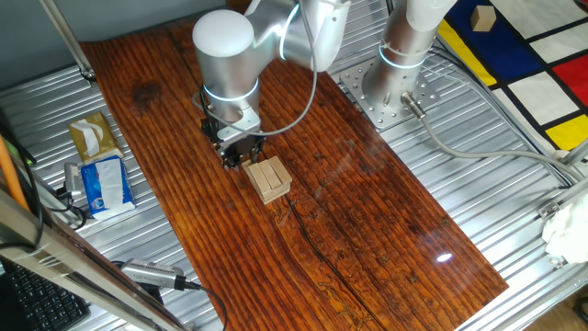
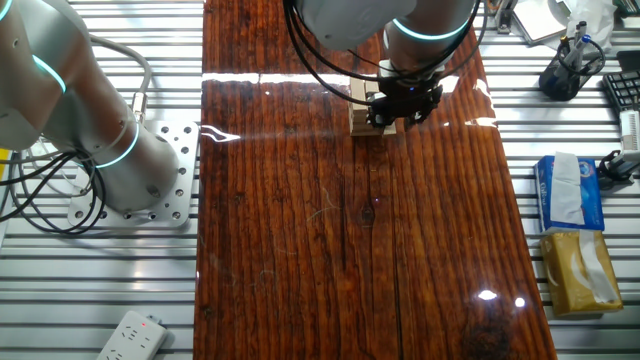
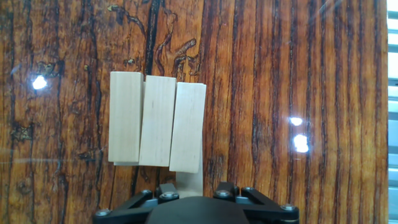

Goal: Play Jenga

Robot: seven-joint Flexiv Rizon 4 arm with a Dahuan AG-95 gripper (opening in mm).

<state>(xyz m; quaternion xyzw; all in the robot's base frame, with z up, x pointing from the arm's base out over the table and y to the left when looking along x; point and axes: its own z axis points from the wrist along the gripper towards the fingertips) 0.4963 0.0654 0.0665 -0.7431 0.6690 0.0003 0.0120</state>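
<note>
The Jenga pile (image 3: 157,121) lay on the dark wooden tabletop (image 1: 367,211), directly at the tip of the gripper (image 1: 241,150) and just ahead of it along the fingers. In one fixed view the pile (image 1: 269,177) sat immediately in front of and below the gripper, the two appearing to touch or very nearly so. In the other fixed view the gripper (image 2: 400,103) stood over one side of the pile (image 2: 362,108), hiding part of it.

In the hand view three bars lay abreast on top, the rightmost slightly skewed and set lower than the others. A further pale bar showed beneath them, reaching back to the black gripper body (image 3: 196,208) at the bottom edge. The fingertips themselves were visible, standing apart, but whether they held a bar could not be told.

The arm reached down steeply from above, its wrist section (image 1: 225,55) a smooth silver-white cylinder with a pale blue ring, the black gripper pointing downward at the table. A cable looped from the wrist.

The bars were plain, pale tan wood, rectangular with square-cut ends. The tabletop was glossy reddish-brown with strong dark grain and bright light reflections, resting on ribbed metal. Tissue packs (image 1: 99,165) lay on the metal beside the board.
</note>
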